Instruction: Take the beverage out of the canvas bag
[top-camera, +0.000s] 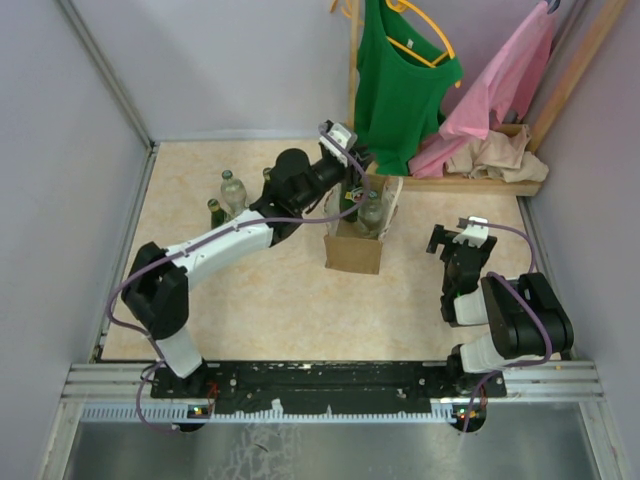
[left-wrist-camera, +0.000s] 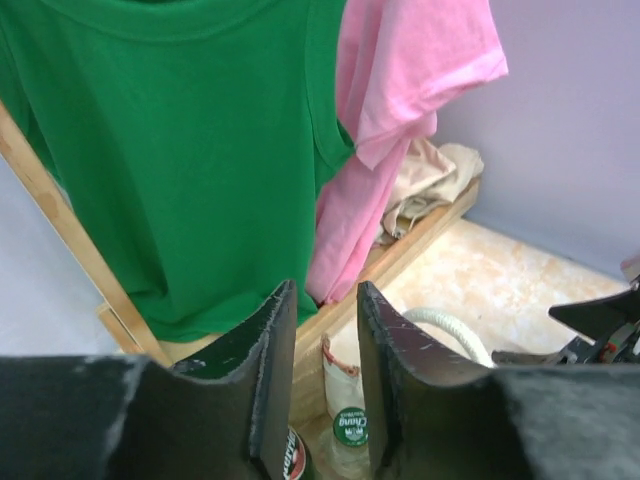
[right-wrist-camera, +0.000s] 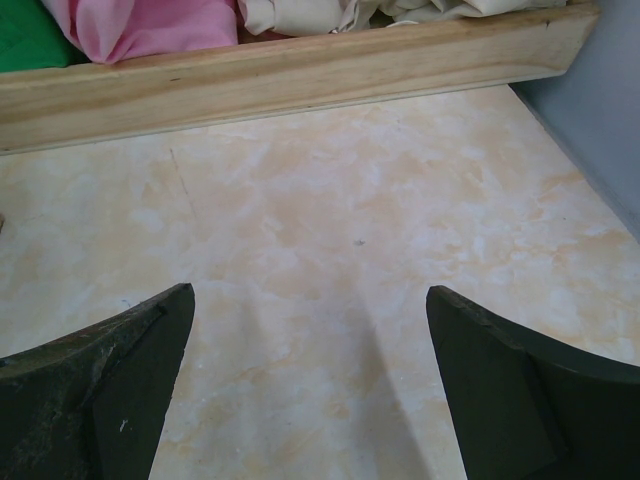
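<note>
Tan canvas forms the bag (top-camera: 352, 255), which stands upright just right of the centre of the top view on the marbled beige surface (top-camera: 280, 290), its mouth open upward. Inside it stand at least two drinks: a clear bottle (top-camera: 372, 212) toward the right of the opening and a dark green bottle (top-camera: 348, 204) just beside it on the left, both necks rising above the rim. The left arm stretches from the lower left of the frame diagonally up to the bag. The left end effector (top-camera: 355, 180) hovers at the upper edge of the bag's mouth, over the bottle tops. In the left wrist view its fingers (left-wrist-camera: 270, 350) are pressed close together with only a narrow slot between them, and nothing shows pinched there. Low in that gap the clear bottle's green neck label appears, and a white handle (left-wrist-camera: 450, 325) of the bag loops to the right of the fingers. The right end effector (top-camera: 452, 238) sits well apart from the bag at the right of the top view. It is low over the surface, with its fingers spread wide and nothing between them. At the upper right of the frame a green shirt (top-camera: 400, 90) hangs on a yellow hanger (top-camera: 435, 40) beside a pink shirt (top-camera: 505, 75). Beige cloth (top-camera: 495, 155) is heaped on a wooden plank (top-camera: 480, 184) below them. A small group of loose bottles (top-camera: 232, 190) stands on the surface left of the bag, near the left arm.
</note>
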